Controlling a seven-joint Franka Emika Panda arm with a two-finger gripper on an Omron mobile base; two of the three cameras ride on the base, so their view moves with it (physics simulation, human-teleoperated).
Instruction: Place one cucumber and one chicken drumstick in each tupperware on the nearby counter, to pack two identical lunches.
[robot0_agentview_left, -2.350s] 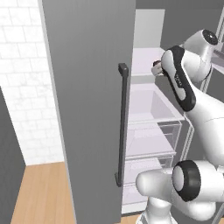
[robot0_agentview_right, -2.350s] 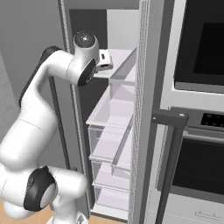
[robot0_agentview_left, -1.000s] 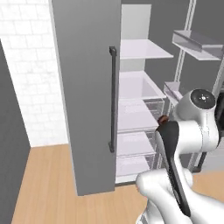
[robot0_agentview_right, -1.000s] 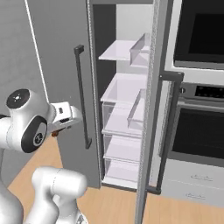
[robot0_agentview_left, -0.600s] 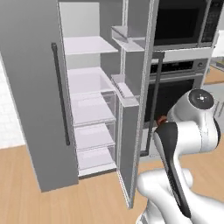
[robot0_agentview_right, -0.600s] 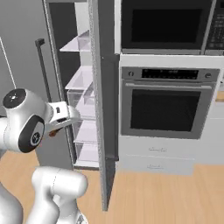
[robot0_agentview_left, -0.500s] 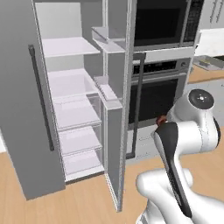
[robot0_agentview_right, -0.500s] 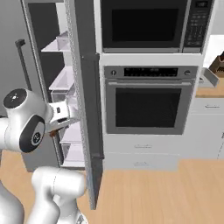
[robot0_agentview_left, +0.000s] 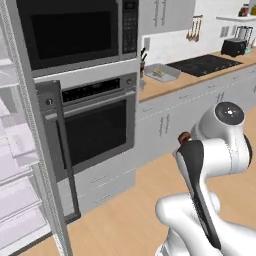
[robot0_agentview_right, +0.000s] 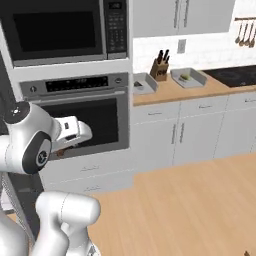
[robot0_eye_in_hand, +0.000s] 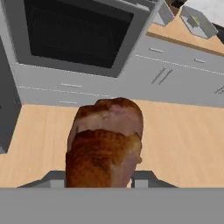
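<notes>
Carrying a chicken drumstick (robot0_eye_in_hand: 105, 142) pinched between its jaws, the gripper (robot0_eye_in_hand: 103, 179) sits tucked close to the robot's body, well short of the counter (robot0_agentview_right: 195, 87) and higher than its top. Two grey containers rest on that counter: one (robot0_agentview_right: 188, 77) in the middle of the run with something small and greenish inside, probably a cucumber though it is too small to be sure, and another (robot0_agentview_right: 142, 83) at the counter's end nearest the wall oven (robot0_agentview_right: 82, 112), beside a knife block (robot0_agentview_right: 159, 69). Judging from the hand view, the meat is held near one end and sticks out well past the fingertips, so a sharp swing or a hard stop of the base could let it twist or slide out onto the wooden floor (robot0_agentview_right: 200, 200) in front of the counter. The cabinet fronts (robot0_agentview_right: 200, 132) below the counter are a second worry: reaching in with the arm lowered below the countertop edge could knock the drumstick loose against it. The knife block crowds the end container, so a lowering path from that side risks a bump. Dropping both drumsticks into the same container would also spoil the matching lunches, and what each already holds is hard to tell from here.
</notes>
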